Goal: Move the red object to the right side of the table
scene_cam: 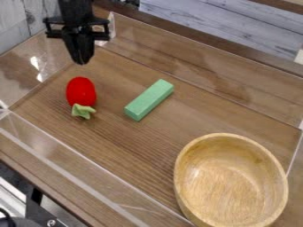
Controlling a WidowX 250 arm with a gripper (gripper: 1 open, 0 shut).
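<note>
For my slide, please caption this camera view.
Tool hovers above red strawberry toy beside green block and wooden bowl.

The arm above the gripper (pixel 81 58) is cut off by the top edge. The fingers (pixel 81 55) are seen as one dark blurred shape, so their spacing cannot be told. The counter (pixel 213 97) is cropped at the left, right and bottom picture edges.

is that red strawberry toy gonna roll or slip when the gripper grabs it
The red strawberry toy looks rounded, so it may slip between closing fingers. Its tapered body lying on its side could roll if nudged, though the green leafy cap probably limits that. It looks soft and likely light.
</note>
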